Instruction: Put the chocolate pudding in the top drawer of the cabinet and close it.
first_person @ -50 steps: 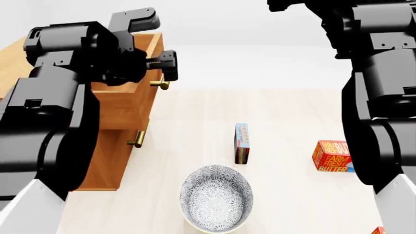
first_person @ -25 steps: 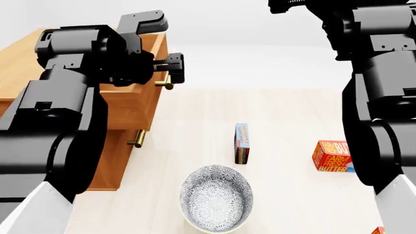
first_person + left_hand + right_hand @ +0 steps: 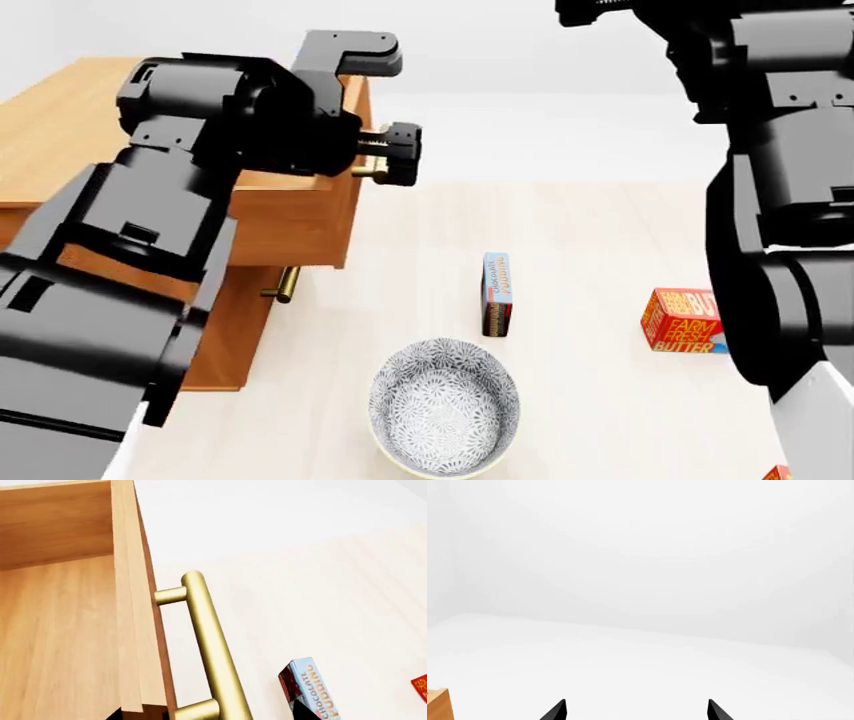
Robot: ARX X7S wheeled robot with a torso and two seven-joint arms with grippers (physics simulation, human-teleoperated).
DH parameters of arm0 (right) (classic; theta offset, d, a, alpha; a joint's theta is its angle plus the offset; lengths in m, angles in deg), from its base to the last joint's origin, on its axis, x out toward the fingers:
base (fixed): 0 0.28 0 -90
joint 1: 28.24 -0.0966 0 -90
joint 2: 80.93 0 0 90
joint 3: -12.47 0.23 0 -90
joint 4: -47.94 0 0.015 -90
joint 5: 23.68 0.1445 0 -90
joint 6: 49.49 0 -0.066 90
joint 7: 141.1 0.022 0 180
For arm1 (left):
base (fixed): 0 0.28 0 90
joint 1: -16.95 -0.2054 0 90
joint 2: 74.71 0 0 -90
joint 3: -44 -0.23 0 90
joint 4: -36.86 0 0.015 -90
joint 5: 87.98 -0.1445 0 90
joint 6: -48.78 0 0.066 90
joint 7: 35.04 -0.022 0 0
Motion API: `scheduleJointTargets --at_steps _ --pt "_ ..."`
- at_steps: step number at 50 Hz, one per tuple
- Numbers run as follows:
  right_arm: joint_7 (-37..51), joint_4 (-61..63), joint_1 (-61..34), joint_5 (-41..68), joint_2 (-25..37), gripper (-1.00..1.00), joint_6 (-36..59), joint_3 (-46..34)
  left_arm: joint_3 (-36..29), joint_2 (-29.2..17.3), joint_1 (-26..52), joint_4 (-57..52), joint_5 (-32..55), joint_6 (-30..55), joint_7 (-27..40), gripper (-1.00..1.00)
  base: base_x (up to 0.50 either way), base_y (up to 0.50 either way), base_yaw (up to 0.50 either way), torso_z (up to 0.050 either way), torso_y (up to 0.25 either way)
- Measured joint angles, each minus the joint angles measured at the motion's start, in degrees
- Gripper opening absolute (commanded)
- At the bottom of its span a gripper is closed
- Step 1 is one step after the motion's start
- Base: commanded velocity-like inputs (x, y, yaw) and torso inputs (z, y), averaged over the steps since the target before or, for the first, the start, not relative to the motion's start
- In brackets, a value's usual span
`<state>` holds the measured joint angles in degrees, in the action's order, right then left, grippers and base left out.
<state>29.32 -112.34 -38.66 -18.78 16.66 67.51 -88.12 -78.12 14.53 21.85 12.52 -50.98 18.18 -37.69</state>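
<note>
The chocolate pudding point(image 3: 497, 293), a thin box with a light blue edge, stands on edge on the pale floor; it also shows in the left wrist view point(image 3: 310, 695). The cabinet point(image 3: 80, 150) stands at the left. Its top drawer point(image 3: 307, 215) is pulled partly out, its empty wooden inside point(image 3: 60, 630) showing. My left gripper point(image 3: 387, 155) is at the drawer's brass handle point(image 3: 207, 645). Its fingertips stand wide apart, one on each side of the bar and the drawer front. My right gripper point(image 3: 635, 710) is open and empty, raised high and facing a white wall.
A patterned bowl point(image 3: 445, 405) sits on the floor in front of the pudding. An orange-red butter box point(image 3: 683, 320) lies to the right, and another point(image 3: 777, 472) shows at the bottom right corner. A lower drawer handle point(image 3: 283, 285) sticks out of the cabinet.
My left arm has moved right, away from the cabinet, and the top drawer has slid further out with it. The right arm, pudding, bowl and butter have not moved.
</note>
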Motion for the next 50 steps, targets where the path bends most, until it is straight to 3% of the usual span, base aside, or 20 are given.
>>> scheduleJointTargets --at_steps 26,43,50 --pt "0.4 4.1 1.2 0.3 1.1 1.0 2.8 -0.4 -21.7 0.0 0.1 -8.0 29.8 -2.4 8.1 1.0 0.0 0.0 0.0 0.0 0.0" --pt "0.5 3.5 0.8 0.4 1.4 1.0 2.7 -0.7 -33.3 -0.8 3.7 -8.4 40.3 -3.9 9.1 1.0 0.0 0.0 0.0 0.0 0.0" --pt "0.5 2.9 0.5 0.4 1.2 1.0 2.4 -0.9 -35.1 -0.8 7.9 -7.4 43.3 -4.5 7.4 1.0 0.0 0.0 0.0 0.0 0.0"
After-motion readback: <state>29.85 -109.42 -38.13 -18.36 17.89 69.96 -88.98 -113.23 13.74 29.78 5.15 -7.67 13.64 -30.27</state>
